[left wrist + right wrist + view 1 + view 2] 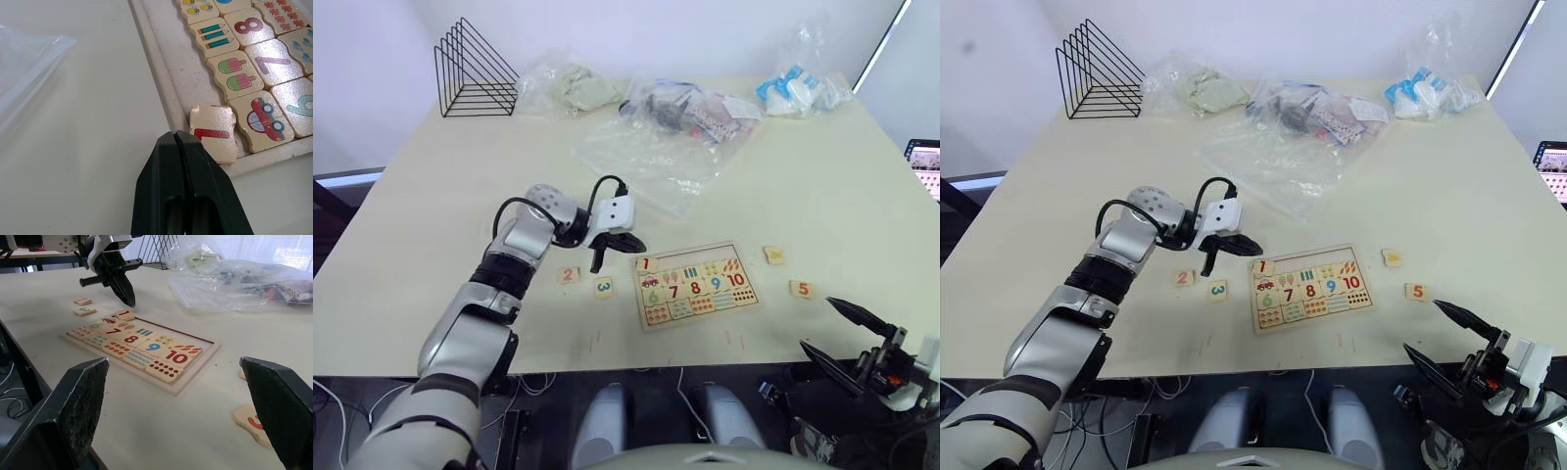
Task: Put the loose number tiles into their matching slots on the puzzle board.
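On the counter (822,186) in my left eye view, the puzzle board (697,284) lies between tiles 2 (568,275) and 3 (604,286) and tile 5 (801,289). My left pincer (612,245) hangs beside it.

Left wrist view: my left pincer is pressed shut, empty, just beside tile 1 (213,132), which is tilted on the board's edge.

Right wrist view: my right pincer (183,418) is wide open, holding nothing.
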Robot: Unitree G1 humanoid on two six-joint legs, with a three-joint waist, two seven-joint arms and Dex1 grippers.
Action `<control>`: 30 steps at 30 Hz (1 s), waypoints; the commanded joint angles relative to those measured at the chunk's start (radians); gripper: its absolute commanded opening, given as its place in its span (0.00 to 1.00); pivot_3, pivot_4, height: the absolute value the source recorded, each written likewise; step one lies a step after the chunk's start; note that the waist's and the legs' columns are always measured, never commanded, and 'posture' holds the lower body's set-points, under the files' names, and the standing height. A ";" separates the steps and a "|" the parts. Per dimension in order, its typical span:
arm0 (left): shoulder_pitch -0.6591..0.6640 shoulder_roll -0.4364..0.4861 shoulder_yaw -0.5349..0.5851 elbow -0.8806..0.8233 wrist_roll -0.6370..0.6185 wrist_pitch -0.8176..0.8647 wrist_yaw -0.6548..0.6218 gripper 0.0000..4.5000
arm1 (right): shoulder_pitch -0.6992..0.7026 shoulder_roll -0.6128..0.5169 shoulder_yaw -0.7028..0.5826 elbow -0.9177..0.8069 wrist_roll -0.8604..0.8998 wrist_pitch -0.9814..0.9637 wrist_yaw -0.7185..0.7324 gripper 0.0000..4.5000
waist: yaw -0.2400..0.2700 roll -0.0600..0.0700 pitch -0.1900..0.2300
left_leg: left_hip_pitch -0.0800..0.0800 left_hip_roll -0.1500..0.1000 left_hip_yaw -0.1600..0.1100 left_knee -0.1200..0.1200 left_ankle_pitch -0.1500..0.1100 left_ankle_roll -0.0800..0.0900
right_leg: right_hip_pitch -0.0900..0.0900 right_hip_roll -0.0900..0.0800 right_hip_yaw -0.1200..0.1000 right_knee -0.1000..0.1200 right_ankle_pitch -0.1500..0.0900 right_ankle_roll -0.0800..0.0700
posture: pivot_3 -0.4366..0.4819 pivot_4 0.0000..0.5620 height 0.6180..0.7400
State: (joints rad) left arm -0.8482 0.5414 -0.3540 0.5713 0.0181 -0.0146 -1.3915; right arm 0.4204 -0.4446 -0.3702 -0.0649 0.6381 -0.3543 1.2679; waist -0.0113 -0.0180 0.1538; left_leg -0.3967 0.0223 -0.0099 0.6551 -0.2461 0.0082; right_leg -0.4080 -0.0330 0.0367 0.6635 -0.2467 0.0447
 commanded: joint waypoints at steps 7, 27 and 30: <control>-0.016 -0.007 0.015 0.034 0.004 -0.050 0.001 0.00 | 0.003 -0.003 -0.013 -0.019 0.018 -0.013 -0.001 1.00 | 0.000 0.000 0.000 | 0.000 0.000 0.000 0.000 0.000 0.000 | 0.000 0.000 0.000 0.000 0.000 0.000 | 0.48 0.27 1.00; -0.014 -0.014 0.019 0.072 0.017 -0.090 -0.003 0.00 | 0.005 -0.004 -0.011 -0.025 0.016 -0.012 -0.005 1.00 | 0.000 0.000 0.000 | 0.000 0.000 0.000 0.000 0.000 0.000 | 0.000 0.000 0.000 0.000 0.000 0.000 | 0.48 0.27 1.00; -0.013 -0.014 0.020 0.073 0.016 -0.093 -0.003 0.00 | 0.005 -0.004 -0.010 -0.025 0.015 -0.012 -0.006 1.00 | 0.000 0.000 0.000 | 0.000 0.000 0.000 0.000 0.000 0.000 | 0.000 0.000 0.000 0.000 0.000 0.000 | 0.48 0.27 1.00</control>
State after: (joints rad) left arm -0.8482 0.5234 -0.3541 0.6455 0.0381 -0.0947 -1.3926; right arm 0.4192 -0.4446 -0.3701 -0.0651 0.6381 -0.3543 1.2601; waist -0.0112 -0.0180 0.1538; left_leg -0.3967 0.0223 -0.0100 0.6552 -0.2461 0.0082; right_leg -0.4080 -0.0329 0.0366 0.6635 -0.2467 0.0448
